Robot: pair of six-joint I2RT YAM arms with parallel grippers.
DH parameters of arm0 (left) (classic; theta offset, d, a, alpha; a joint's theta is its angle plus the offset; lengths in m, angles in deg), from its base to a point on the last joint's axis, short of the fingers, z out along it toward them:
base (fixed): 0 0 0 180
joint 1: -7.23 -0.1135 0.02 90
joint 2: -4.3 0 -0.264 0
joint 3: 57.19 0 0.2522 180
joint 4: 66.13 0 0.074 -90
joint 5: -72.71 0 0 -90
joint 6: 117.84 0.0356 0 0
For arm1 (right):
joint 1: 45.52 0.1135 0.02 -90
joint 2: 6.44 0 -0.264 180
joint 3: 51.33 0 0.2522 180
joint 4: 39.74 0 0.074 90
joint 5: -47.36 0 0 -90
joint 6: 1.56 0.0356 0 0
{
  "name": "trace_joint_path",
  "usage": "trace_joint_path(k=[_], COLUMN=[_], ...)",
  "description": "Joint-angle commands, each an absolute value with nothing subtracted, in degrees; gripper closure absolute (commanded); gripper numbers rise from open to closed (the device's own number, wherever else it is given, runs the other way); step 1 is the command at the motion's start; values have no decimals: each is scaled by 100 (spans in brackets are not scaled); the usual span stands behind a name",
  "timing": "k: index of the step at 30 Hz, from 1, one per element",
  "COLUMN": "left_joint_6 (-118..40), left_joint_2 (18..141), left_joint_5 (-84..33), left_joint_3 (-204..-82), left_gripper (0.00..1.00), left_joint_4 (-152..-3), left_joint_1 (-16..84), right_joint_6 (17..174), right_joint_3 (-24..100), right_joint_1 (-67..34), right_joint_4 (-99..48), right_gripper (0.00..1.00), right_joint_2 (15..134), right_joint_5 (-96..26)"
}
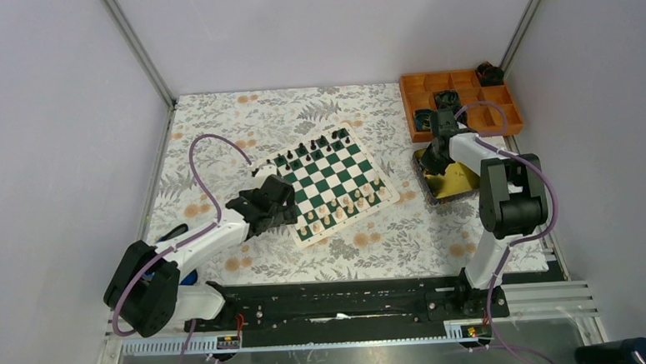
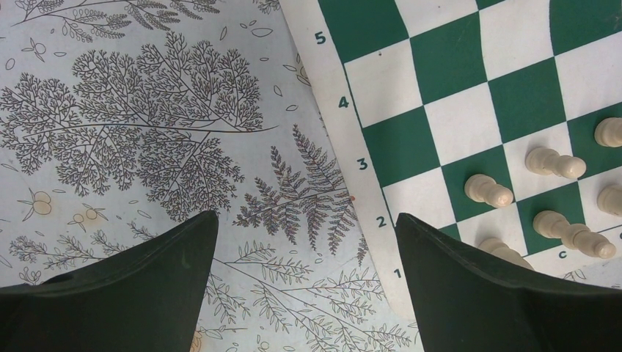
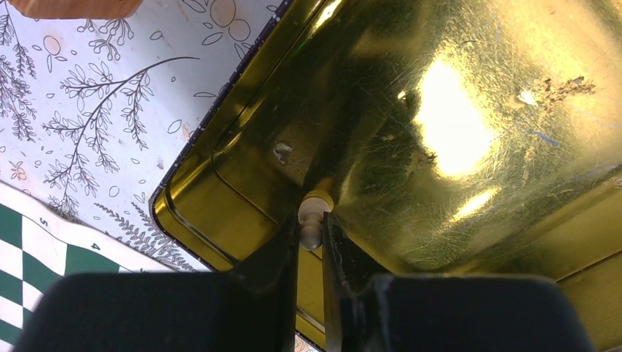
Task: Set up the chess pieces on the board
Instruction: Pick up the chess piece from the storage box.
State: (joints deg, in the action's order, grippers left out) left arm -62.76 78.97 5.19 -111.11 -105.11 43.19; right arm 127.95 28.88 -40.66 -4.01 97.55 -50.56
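Overhead view, close wrist views, board (image 1: 336, 178) shared

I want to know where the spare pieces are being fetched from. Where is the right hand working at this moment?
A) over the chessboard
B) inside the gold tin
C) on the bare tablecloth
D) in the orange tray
B: the wrist view shows the right hand down inside the gold tin, its fingers closed on either side of a cream-white chess piece.
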Motion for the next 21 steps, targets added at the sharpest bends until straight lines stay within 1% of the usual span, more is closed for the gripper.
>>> trace_joint_path(k=[1, 4, 21], left_joint_6=[-6171, -6184, -6206], left_joint_2=[7889, 7848, 7326], left_joint_5=[688, 705, 865], left_joint_3=[-11262, -11261, -11246], left_gripper=[1, 1, 1], left_joint_4=[-10253, -10257, -10264], left_joint_1=[4358, 4353, 4353], right_joint_6=[12690, 12618, 12109], right_joint_3=[2978, 3055, 3573], right_joint_1=[-4090, -4093, -4074], right_joint_4=[-310, -242, 161], right_gripper=[92, 100, 100], right_joint_2=[9664, 9604, 9069], right_joint_5=[-5133, -5183, -5401])
